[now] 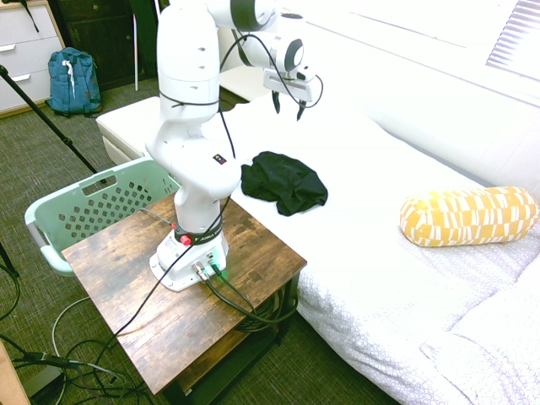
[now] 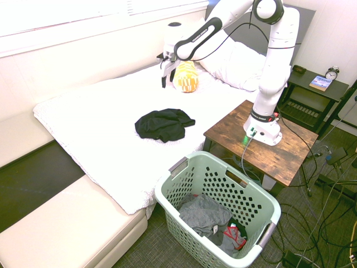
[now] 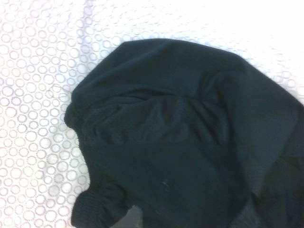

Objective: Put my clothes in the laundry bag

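Note:
The clothes (image 1: pixel 284 181) are one crumpled black garment lying on the white bed near its table-side edge; they also show as the black heap of clothes (image 2: pixel 163 124) in the second exterior view and fill most of the wrist view as dark fabric, the clothes (image 3: pixel 190 152). My gripper (image 1: pixel 287 105) hangs open in the air above the bed, beyond the garment and well above it, holding nothing; it appears as the gripper (image 2: pixel 168 75) in the second exterior view. The pale green laundry bag (image 2: pixel 184 177) stands on the floor beside the wooden table, with some grey and red items inside.
A yellow patterned bolster (image 1: pixel 469 216) lies on the bed, near white pillows (image 2: pixel 237 62). The wooden side table (image 1: pixel 253 253) stands beside the bed and basket (image 1: pixel 93 202). A blue backpack (image 1: pixel 73 80) leans by a dresser. A cream bench (image 2: pixel 72 223) runs along the bed's foot.

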Controlling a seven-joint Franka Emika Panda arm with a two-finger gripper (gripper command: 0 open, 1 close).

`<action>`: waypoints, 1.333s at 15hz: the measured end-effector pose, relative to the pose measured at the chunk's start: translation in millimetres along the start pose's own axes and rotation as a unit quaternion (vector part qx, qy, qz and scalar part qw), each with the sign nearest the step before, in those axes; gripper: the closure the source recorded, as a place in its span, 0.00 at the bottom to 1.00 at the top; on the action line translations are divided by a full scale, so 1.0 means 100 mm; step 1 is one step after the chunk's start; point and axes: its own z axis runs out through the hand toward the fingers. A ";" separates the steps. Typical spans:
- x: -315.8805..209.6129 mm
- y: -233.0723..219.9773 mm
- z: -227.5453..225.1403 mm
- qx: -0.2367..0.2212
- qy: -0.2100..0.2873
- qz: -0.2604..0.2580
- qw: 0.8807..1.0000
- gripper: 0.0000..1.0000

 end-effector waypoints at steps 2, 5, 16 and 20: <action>0.05 -0.21 0.56 -0.007 -0.024 -0.010 1.000 0.00; 0.04 -0.42 1.47 -0.021 -0.064 -0.029 0.997 0.00; 0.03 -0.15 3.22 -0.102 -0.096 -0.058 0.988 0.00; -0.13 -0.18 3.30 -0.084 -0.125 -0.085 0.985 1.00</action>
